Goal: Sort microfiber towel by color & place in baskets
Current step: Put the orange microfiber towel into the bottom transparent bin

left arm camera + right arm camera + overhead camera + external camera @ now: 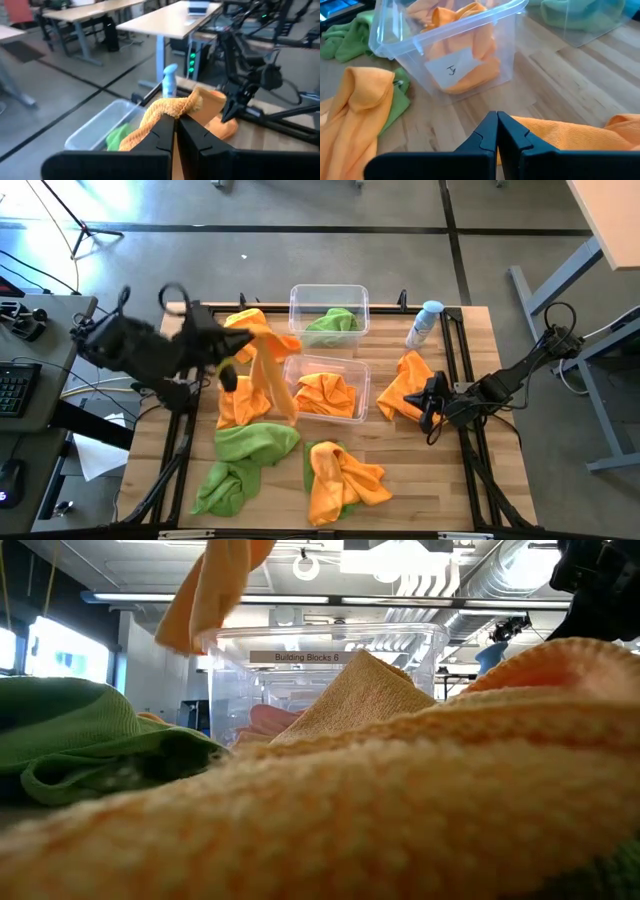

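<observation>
My left gripper (232,362) (175,121) is over the table's left middle, shut on an orange towel (268,370). This towel also shows hanging in the low view (215,590). The far basket (296,298) holds a green towel (332,320). The near basket (362,368) (385,45) holds orange towels (325,392). My right gripper (431,408) (497,120) is shut at the edge of an orange towel (405,385) (560,135) that lies crumpled on the table's right side. More towels lie on the wood: orange (240,402), green (245,448), orange (342,475). My left gripper pinches a bunched fold (167,107) of the orange towel between its two fingers, coming level from the table's left. The towel is lifted clear. It hangs below the fingers as a slack strip whose lower end (287,412) is beside the near basket's left wall. Of my right gripper I cannot tell whether its shut tips touch the orange towel under them.
A pale spray bottle (424,323) (170,80) stands on the far right, beside the far basket. The low camera is half blocked by an orange towel (400,800) lying close in front of it. Bare wood (420,470) shows near the right front corner.
</observation>
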You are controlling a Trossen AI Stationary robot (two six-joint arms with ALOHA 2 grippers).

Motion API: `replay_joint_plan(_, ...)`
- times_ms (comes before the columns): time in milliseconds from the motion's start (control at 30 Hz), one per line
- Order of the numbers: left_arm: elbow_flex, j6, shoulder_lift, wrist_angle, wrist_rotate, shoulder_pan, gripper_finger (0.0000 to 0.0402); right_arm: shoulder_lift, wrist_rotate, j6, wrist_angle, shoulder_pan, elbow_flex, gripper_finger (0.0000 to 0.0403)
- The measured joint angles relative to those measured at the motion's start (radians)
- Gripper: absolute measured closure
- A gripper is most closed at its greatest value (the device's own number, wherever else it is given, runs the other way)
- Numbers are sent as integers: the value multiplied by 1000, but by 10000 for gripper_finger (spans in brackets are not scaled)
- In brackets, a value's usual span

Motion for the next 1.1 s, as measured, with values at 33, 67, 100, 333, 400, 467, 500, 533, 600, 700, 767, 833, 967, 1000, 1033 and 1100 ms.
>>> replay_joint_plan(33, 0, 48, 0, 42, 47, 37, 401, 0, 2, 0, 1, 0, 0, 402)
replay_joint_plan(67, 0, 87, 1, 82, 92, 72, 401, 0, 5, 1, 1, 0, 0, 402)
replay_joint_plan(100, 0, 116, 3, 116, 139, 105, 401, 0, 6, 1, 1, 0, 0, 402)
replay_joint_plan(333, 0, 203, 60, 231, 322, 245, 401, 0, 8, 44, 0, 0, 0, 402)
replay_joint_plan(400, 0, 196, 81, 238, 337, 261, 401, 0, 8, 52, 0, 0, 0, 402)
replay_joint_plan(467, -1, 167, 98, 240, 350, 265, 401, 0, 8, 53, 0, 0, 0, 402)
replay_joint_plan(500, -1, 149, 106, 249, 351, 266, 401, 0, 8, 52, 0, 0, 0, 402)
replay_joint_plan(533, -1, 138, 112, 257, 351, 266, 401, 0, 8, 52, -1, 0, 0, 402)
replay_joint_plan(600, -1, 120, 126, 271, 351, 264, 401, 0, 8, 51, -1, 0, 0, 402)
replay_joint_plan(700, -1, 119, 143, 295, 354, 245, 401, 0, 8, 51, -11, 0, 0, 402)
replay_joint_plan(767, -1, 119, 154, 319, 356, 238, 401, 0, 8, 51, -24, 0, 0, 402)
replay_joint_plan(833, -1, 118, 165, 345, 369, 229, 401, 0, 8, 51, -33, 0, 0, 402)
replay_joint_plan(967, -1, 119, 187, 417, 382, 213, 401, 0, 8, 50, -54, 0, 0, 402)
replay_joint_plan(1000, -1, 119, 194, 434, 382, 209, 401, 0, 8, 50, -59, 0, 0, 402)
replay_joint_plan(1033, -1, 119, 199, 446, 380, 206, 401, 0, 8, 50, -63, 0, 0, 402)
replay_joint_plan(1100, -1, 119, 212, 449, 365, 202, 401, 0, 6, 50, -72, 0, 0, 402)
